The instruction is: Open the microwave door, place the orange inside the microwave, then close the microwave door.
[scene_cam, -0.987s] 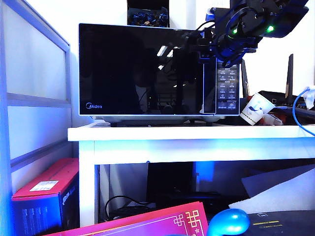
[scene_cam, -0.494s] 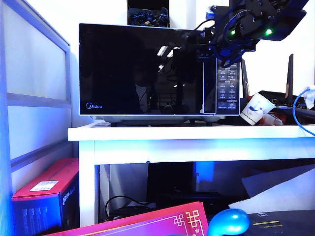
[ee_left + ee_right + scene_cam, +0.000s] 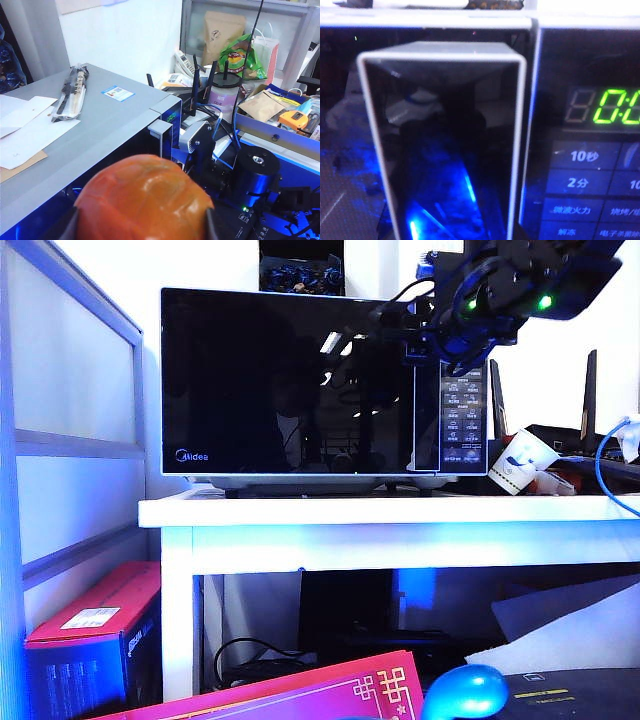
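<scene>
Exterior view, far left: a frosted partition panel [image 3: 70, 430], with a red and blue box [image 3: 95, 640] on the floor below it. Next over, a white table [image 3: 380, 512] carries the microwave [image 3: 325, 385]. The microwave door [image 3: 285, 380] is glossy black, Midea logo low at its left, and it sits flush with the front, shut.

Right gripper [image 3: 432, 325] is up at the top right corner of the door, at the seam between door and button panel [image 3: 462, 425]. Its wrist camera is pressed close to the door handle [image 3: 445, 145], a tall silver-rimmed dark bar that stands out from the door and takes up about half the frame, with the green display [image 3: 617, 107] just beside it. The fingers themselves do not show there, and in the exterior view they are lost against the dark glass, so I cannot tell whether this pincer is spread or pinched on the handle.

Right of the microwave: a tipped paper cup [image 3: 520, 465], then a black router [image 3: 585, 435] and a blue cable [image 3: 610, 465].

Left gripper [image 3: 142, 227] is seen only by its own wrist camera. It is above and in front of the microwave's grey top [image 3: 75, 130], pinching the orange [image 3: 142, 200] between its fingers. The orange fills the gap between them. The right arm [image 3: 250, 175] is just beyond it, at the microwave's front corner.
</scene>
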Robot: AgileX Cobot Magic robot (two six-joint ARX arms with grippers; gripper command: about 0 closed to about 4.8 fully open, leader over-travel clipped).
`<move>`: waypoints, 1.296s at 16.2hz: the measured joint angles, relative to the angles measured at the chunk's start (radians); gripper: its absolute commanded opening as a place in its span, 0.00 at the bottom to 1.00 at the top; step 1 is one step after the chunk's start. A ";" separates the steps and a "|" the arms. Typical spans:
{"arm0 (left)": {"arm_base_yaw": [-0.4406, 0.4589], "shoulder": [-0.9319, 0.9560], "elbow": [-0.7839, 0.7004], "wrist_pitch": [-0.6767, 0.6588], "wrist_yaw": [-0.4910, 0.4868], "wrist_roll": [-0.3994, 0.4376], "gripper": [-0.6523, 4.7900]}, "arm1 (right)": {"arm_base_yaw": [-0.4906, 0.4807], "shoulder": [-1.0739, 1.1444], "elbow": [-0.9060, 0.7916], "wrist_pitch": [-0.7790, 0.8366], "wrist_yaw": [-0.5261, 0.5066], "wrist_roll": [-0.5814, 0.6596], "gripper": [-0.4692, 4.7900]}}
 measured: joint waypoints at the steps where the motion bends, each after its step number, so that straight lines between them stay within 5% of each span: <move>1: 0.000 0.000 0.000 0.000 0.000 0.000 0.64 | 0.000 -0.007 0.001 -0.024 0.000 0.000 0.43; 16: 0.000 0.000 0.000 -0.008 0.000 0.000 0.64 | 0.019 -0.058 -0.015 -0.112 0.042 0.004 0.45; 17: 0.000 0.000 0.000 -0.009 0.000 0.000 0.64 | 0.019 -0.058 -0.014 -0.119 0.042 0.005 0.54; 18: 0.000 0.000 0.000 -0.009 0.000 0.000 0.64 | 0.018 -0.060 -0.013 -0.127 0.036 0.004 0.76; 21: 0.000 0.000 0.000 -0.011 0.000 0.000 0.64 | 0.005 -0.053 -0.017 -0.193 0.012 0.000 0.80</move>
